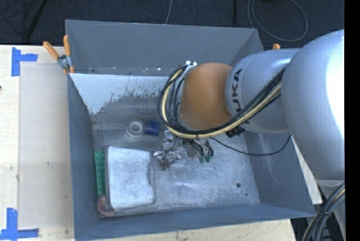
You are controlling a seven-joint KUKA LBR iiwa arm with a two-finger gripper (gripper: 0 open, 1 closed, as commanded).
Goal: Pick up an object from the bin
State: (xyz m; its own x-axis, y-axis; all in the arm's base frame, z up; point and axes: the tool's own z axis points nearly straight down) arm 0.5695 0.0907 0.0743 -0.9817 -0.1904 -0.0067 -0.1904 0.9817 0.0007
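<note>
carpet (pixel 214 9) with cables (pixel 170 9) lies beyond the scuffed grey bin (pixel 225 183).

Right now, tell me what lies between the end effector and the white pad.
Camera view: only bare bin floor separates end effector and white pad.

The gripper (pixel 169 156) is partly covered by the orange cover (pixel 205 96) and cables (pixel 166 105). A green thing (pixel 99 172) along the left wall of the bin (pixel 169 45) is partly hidden by the white pad (pixel 129 175). The small blue thing (pixel 152 128) toward the far wall cannot be identified.
</note>
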